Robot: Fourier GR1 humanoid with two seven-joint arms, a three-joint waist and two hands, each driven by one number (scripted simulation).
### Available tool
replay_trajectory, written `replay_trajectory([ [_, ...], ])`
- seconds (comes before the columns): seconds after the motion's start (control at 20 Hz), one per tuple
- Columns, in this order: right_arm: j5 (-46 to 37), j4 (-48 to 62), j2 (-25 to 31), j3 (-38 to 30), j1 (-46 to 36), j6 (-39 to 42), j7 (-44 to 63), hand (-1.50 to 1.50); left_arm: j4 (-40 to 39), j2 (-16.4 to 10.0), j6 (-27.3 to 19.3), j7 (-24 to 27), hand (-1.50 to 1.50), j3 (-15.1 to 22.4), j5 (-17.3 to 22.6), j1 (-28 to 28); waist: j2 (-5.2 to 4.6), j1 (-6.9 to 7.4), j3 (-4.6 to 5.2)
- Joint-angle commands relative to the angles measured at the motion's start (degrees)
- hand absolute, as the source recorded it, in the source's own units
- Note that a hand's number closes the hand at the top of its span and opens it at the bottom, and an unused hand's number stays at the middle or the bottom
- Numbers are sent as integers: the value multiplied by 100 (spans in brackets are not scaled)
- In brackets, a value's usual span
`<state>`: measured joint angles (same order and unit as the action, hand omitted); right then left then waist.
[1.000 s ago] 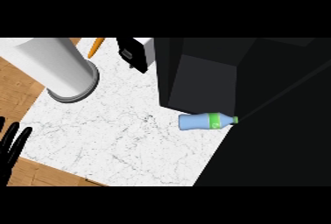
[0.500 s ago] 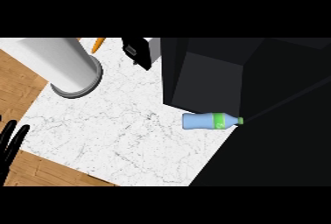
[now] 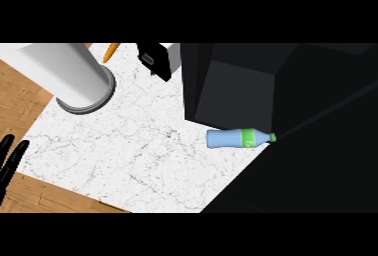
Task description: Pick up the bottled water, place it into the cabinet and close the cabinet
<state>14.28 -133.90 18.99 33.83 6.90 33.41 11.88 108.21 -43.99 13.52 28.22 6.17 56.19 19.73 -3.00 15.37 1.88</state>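
While the bottled water (image 3: 235,138) lies on its side at the right edge of the marble counter (image 3: 133,150), green cap pointing right, just beside the dark cabinet (image 3: 236,85), the left hand (image 3: 16,157) rests at the near-left edge, fingers straight, slightly apart, holding nothing.

only one head view is looking steeply down on the counter (image 3: 125,150) from well above; fingers (image 3: 18,154) of the left hand (image 3: 6,175) are showing at its left edge, the counter lying right of them.
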Motion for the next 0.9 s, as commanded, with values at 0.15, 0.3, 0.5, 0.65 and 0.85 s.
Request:
replay_trajectory([
  [0.15,-226,922,-457,-182,-1176,-462,998,150,-120,-31,76,-17,-150,-50,37,51,44,-75,-47],
  [0.3,-164,1361,-641,-297,-1686,-563,1323,150,-174,-46,81,-52,-150,-101,124,48,53,-131,-52],
  [0.5,-180,2024,-1037,-485,-2388,-803,1656,150,-239,-10,127,4,-150,-151,153,77,77,-188,-72],
  [0.65,-114,2655,-1288,-585,-2875,-894,1872,150,-326,7,119,0,-150,-189,193,55,59,-263,-91],
  [0.85,-197,3563,-1869,-840,-3875,-1359,2184,150,-349,37,202,54,-150,-209,192,131,105,-264,-112],
])
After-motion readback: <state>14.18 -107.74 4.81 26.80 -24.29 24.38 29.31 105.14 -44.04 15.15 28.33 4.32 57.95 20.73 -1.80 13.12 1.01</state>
